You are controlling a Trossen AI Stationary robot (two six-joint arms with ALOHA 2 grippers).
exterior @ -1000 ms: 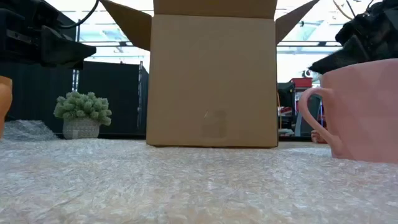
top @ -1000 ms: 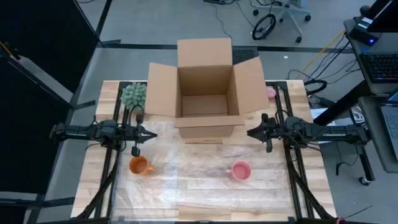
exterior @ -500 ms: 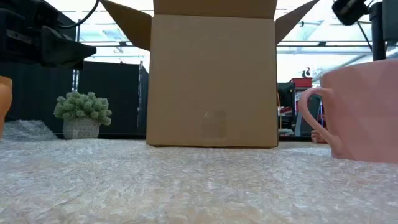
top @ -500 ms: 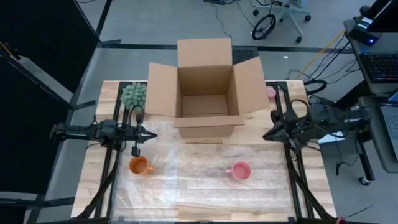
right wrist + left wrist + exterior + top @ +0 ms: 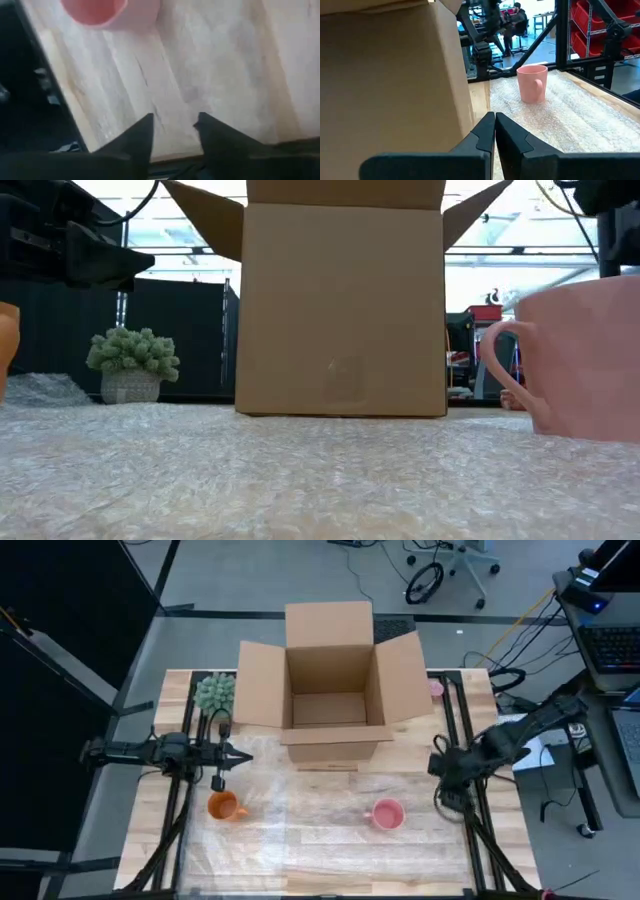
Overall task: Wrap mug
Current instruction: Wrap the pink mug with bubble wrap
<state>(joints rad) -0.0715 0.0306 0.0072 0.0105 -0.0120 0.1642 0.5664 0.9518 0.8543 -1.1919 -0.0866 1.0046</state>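
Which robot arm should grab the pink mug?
Probably the right. Its open right gripper hangs just beside the pink ceramic mug, angled down towards it. The shut left gripper sits across the table, nearer the orange mug.

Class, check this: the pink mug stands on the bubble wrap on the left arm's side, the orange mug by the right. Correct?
Swapped. The high view shows the pink mug near the right claw and the orange mug beneath the left claw.

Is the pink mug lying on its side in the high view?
No, the pink mug stands upright on the bubble wrap, with its round opening facing up to the camera.
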